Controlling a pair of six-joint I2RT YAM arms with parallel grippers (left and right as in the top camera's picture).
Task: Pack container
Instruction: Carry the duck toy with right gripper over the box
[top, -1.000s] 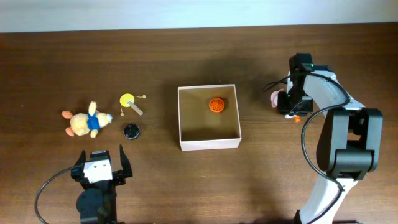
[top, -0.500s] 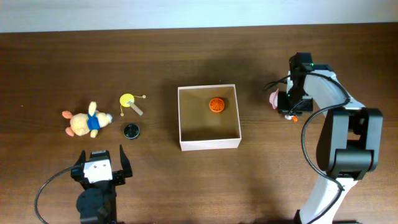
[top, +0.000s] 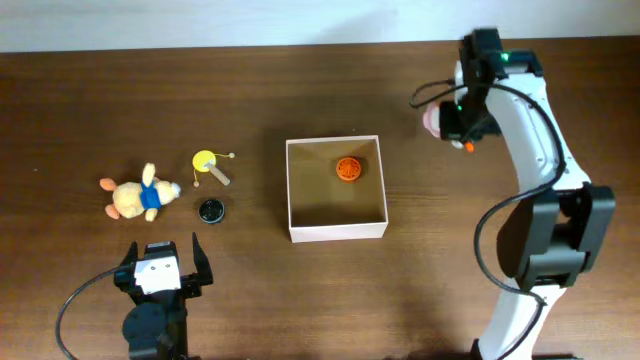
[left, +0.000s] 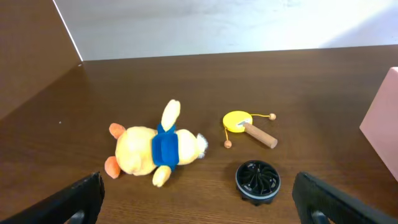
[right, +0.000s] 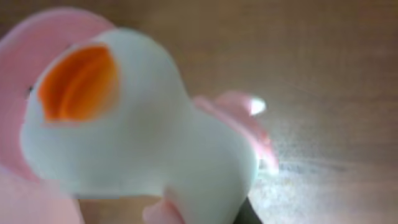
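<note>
The container (top: 290, 190), a square white box with a tan inside, sits mid-table and holds an orange ball (top: 348, 169). My right gripper (top: 447, 122) is shut on a pink and white toy (top: 431, 118) with an orange patch, held off the table to the right of and behind the box. In the right wrist view the toy (right: 124, 124) fills the frame, blurred. My left gripper (left: 199, 205) is open and empty, raised at the front left; its fingertips frame a black round disc (left: 257, 182).
At the left lie a yellow plush bear with a blue shirt (top: 135, 195), a yellow rattle drum with a wooden handle (top: 208, 164) and the black disc (top: 210, 210). They also show in the left wrist view: bear (left: 152, 148), drum (left: 245, 126).
My right arm has lifted the pink toy off the table and moved it towards the far side. The left arm has not moved.
</note>
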